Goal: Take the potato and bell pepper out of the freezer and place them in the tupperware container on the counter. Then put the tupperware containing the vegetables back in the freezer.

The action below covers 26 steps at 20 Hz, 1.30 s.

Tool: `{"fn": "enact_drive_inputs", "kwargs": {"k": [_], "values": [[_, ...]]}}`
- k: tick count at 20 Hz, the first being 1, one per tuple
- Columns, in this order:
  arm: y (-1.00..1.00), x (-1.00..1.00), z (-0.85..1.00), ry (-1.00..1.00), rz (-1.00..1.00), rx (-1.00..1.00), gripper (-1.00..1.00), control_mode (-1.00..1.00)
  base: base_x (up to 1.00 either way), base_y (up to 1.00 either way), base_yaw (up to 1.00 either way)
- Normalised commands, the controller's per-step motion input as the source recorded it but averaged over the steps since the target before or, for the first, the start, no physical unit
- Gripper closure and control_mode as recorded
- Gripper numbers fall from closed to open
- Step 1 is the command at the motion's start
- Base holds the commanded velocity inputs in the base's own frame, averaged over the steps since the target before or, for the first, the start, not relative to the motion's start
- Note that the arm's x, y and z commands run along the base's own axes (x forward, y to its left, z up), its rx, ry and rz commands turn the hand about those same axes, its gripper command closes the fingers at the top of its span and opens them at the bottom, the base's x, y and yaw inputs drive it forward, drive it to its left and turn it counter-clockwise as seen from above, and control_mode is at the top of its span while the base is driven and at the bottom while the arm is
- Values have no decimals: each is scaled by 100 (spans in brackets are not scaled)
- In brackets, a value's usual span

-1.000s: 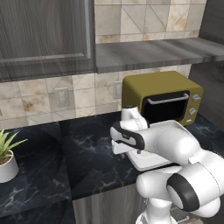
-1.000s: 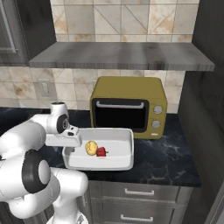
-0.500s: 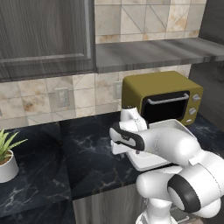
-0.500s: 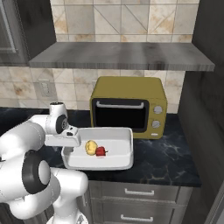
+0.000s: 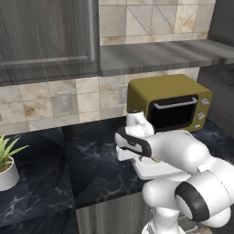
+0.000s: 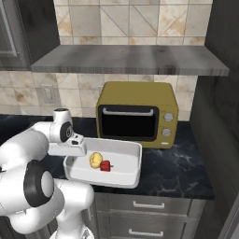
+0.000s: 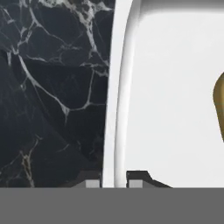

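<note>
1. Gripper (image 7: 114,183) sits low at the container (image 6: 126,175) left rim: hand view has 1 fingertip on each side of the rim wall, narrow gap. Looks like a rim pinch; actual contact can't be confirmed.
2. Potato (image 6: 95,159) and pepper (image 6: 105,165) are both in the container, touching, so the loading step looks done.
3. Container is on the counter (image 6: 186,170), just in front of the olive oven (image 6: 137,112).
4. Left: lift the container and put it in the freezer.

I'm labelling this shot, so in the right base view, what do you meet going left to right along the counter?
Gripper at the container rim → potato → bell pepper → oven knobs.
</note>
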Motion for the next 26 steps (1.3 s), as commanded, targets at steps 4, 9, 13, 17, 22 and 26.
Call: {"fn": "enact_drive_inputs", "kwargs": {"k": [4, 9, 13, 17, 22, 26], "values": [[-6, -5, 0, 0, 3, 1, 100, -100, 0, 0, 0], [-1, -3, 11, -4, 9, -1, 100, -100, 0, 0, 0], [0, -44, 80, -11, 10, -6, 100, -100, 0, 0, 0], [0, -26, 99, -2, 2, -1, 100, -100, 0, 0, 0], [0, -19, 94, -5, 3, -3, 100, -100, 0, 0, 0], [0, -3, 98, -5, 9, -1, 100, -100, 0, 0, 0]]}}
